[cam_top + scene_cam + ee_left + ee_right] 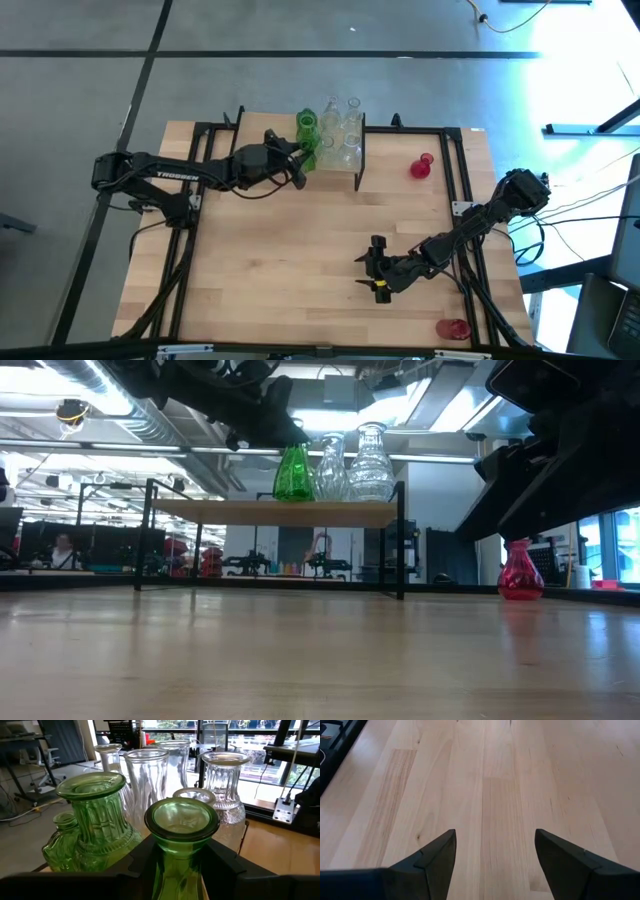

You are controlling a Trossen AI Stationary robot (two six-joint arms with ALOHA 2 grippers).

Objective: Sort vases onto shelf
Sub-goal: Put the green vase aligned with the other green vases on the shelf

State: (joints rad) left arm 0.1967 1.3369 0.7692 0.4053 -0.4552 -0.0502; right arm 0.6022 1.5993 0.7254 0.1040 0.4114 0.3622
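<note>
On the shelf point(250, 512) at the table's far side stand several clear vases point(350, 125) and green vases point(95, 815). My left gripper point(298, 160) reaches to the shelf's middle and is shut on a green vase point(181, 822), right beside the other green ones. A red vase point(422, 166) stands on its base on the table right of the shelf. Another red vase point(453, 328) is at the near right corner. My right gripper point(495, 855) is open and empty, low over the bare table at the near right point(375, 272). My left gripper pinches the green vase's neck point(162, 862), just under the flared rim, between its two fingers point(142, 860). The fingers come level from the table's left side. The vase stands upright. Its base rests on the shelf.
The shelf's black legs point(360, 150) stand on the wooden table point(280, 290). Black frame rails point(465, 180) run along the table's left and right sides. Open tabletop lies between the shelf and the near edge.
</note>
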